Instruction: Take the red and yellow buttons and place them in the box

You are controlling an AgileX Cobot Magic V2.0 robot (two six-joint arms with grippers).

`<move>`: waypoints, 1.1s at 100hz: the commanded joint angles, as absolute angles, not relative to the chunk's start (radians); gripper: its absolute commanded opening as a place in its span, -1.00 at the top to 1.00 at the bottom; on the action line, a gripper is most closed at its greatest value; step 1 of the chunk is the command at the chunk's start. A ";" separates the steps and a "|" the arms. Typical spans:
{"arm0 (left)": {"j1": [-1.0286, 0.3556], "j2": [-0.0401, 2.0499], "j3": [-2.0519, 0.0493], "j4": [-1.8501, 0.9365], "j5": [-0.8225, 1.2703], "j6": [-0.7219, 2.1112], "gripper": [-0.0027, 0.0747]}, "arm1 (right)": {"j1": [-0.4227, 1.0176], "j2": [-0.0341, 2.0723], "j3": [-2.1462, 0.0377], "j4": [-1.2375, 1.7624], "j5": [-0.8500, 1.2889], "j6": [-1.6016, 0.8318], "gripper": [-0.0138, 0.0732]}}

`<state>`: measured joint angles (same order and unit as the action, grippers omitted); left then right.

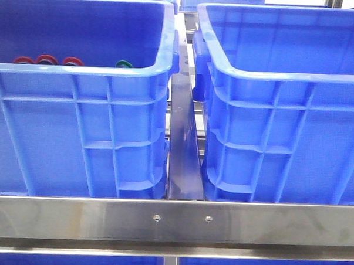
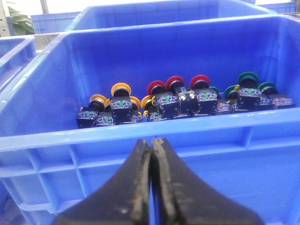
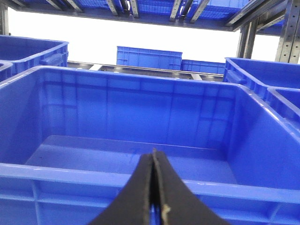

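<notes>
From the front, you see only the tops of the buttons [image 1: 48, 60] above the left bin's rim [image 1: 80, 69]. Both bins are cut off at the picture's edges.

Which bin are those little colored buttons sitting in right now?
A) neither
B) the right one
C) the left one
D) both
C: red, yellow and green buttons line the far wall of the left bin, while the right bin shows only a bare floor.

Green-capped buttons [image 2: 247, 79] at one end of the row; steel rail [image 1: 173, 221] across the front.
</notes>
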<state>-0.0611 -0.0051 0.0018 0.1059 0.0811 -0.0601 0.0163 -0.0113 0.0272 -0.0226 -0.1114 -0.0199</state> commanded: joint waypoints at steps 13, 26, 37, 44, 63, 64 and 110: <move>-0.058 -0.038 0.006 0.105 0.000 -0.067 0.98 | 0.017 -0.032 0.026 -0.023 -0.188 -0.024 0.84; -0.058 -0.038 0.006 0.105 0.000 -0.067 0.98 | 0.017 -0.032 0.026 -0.023 -0.188 -0.024 0.84; -0.058 -0.038 -0.004 0.102 0.000 -0.067 0.98 | 0.017 -0.032 0.026 -0.023 -0.188 -0.024 0.84; -0.058 -0.038 -0.027 0.089 0.000 -0.067 0.98 | 0.017 -0.032 0.026 -0.023 -0.188 -0.024 0.84; -0.058 0.002 -0.175 0.075 0.056 -0.067 0.98 | 0.017 -0.032 0.026 -0.023 -0.188 -0.024 0.84; -0.058 0.006 -0.189 0.075 0.066 -0.067 0.98 | 0.017 -0.032 0.026 -0.023 -0.188 -0.024 0.84; -0.058 0.544 -0.812 0.079 0.648 -0.063 0.98 | 0.017 -0.032 0.026 -0.023 -0.188 -0.024 0.84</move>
<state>-0.0611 0.4248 -0.6820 0.0833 0.6026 -0.0601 0.0163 -0.0113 0.0272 -0.0226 -0.1114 -0.0199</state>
